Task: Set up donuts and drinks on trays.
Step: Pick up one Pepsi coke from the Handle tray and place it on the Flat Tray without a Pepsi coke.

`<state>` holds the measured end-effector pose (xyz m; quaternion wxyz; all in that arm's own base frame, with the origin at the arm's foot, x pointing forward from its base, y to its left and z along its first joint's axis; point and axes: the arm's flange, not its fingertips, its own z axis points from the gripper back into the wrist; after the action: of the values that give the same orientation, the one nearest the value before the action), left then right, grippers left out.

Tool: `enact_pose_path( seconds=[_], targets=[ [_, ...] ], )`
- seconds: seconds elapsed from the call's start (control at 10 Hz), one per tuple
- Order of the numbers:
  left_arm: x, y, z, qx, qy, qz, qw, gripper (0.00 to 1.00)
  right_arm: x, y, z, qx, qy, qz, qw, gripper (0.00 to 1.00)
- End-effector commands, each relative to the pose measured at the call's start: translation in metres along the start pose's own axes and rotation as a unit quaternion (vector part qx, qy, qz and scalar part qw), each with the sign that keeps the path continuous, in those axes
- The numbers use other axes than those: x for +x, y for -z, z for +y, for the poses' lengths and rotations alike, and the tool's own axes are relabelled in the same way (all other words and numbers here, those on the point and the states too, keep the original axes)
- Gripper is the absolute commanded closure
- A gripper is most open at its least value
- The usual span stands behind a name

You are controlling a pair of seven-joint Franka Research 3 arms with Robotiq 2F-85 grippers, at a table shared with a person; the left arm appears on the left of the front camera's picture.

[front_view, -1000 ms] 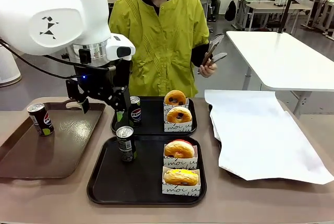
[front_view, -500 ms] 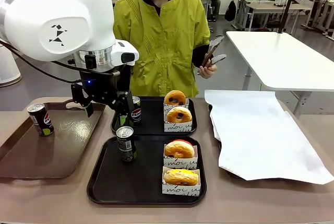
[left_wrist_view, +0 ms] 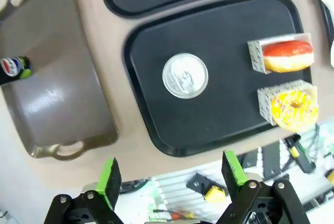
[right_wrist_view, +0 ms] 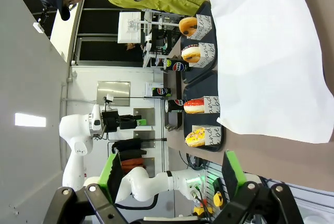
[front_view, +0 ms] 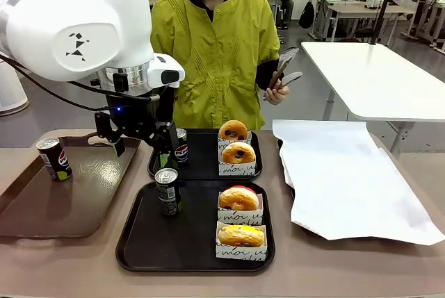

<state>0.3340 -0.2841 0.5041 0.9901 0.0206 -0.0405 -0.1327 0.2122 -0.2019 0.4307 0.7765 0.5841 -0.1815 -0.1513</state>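
On the near black tray (front_view: 139,239) a can (front_view: 167,191) stands upright at the left, and two donuts in paper sleeves sit at the right: the yellow donut (front_view: 241,235) in front, the red donut (front_view: 238,199) behind it. The left gripper (front_view: 142,146) hangs above this can with its fingers spread and holds nothing. On the far black tray (front_view: 201,167) there is a second can (front_view: 180,146) and two brown donuts (front_view: 235,142). A third can (front_view: 54,158) stands on the brown tray (front_view: 83,201). The right gripper (right_wrist_view: 168,177) is spread and empty. The person's hand (front_view: 277,91) holds tongs (front_view: 286,66).
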Motion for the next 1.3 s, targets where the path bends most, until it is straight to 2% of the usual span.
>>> enact_pose_path(
  seconds=[0.0,0.2,0.3,0.4,0.6,0.7,0.9,1.2],
  targets=[
    [0.014,-0.016,0.068,-0.11,-0.038,0.069,0.991,0.0,0.0,0.0,0.001,0.003,-0.002,0.0,1.0,0.0],
    [0.035,-0.036,0.155,-0.215,-0.068,0.096,0.97,0.0,0.0,0.0,0.001,0.003,-0.002,0.0,1.0,0.0],
    [0.024,-0.037,0.199,-0.251,-0.08,0.101,0.959,0.0,0.0,0.0,0.001,0.003,-0.002,0.0,1.0,0.0],
    [0.021,-0.037,0.242,-0.272,-0.088,0.107,0.952,0.0,0.0,0.0,0.001,0.003,-0.002,0.0,1.0,0.0],
    [-0.01,-0.028,0.306,-0.288,-0.129,0.092,0.945,0.0,0.0,0.0,0.001,0.003,-0.002,0.0,1.0,0.0],
    [-0.019,-0.025,0.333,-0.337,-0.158,0.077,0.925,0.0,0.0,0.0,0.001,0.003,-0.002,0.0,1.0,0.0],
    [-0.062,-0.017,0.374,-0.443,-0.183,0.003,0.877,0.0,0.0,0.0,0.001,0.003,-0.002,0.0,1.0,0.0],
    [-0.11,0.005,0.411,-0.535,-0.186,-0.073,0.821,0.0,0.0,0.0,0.001,0.003,-0.002,0.0,1.0,0.0]
  ],
)
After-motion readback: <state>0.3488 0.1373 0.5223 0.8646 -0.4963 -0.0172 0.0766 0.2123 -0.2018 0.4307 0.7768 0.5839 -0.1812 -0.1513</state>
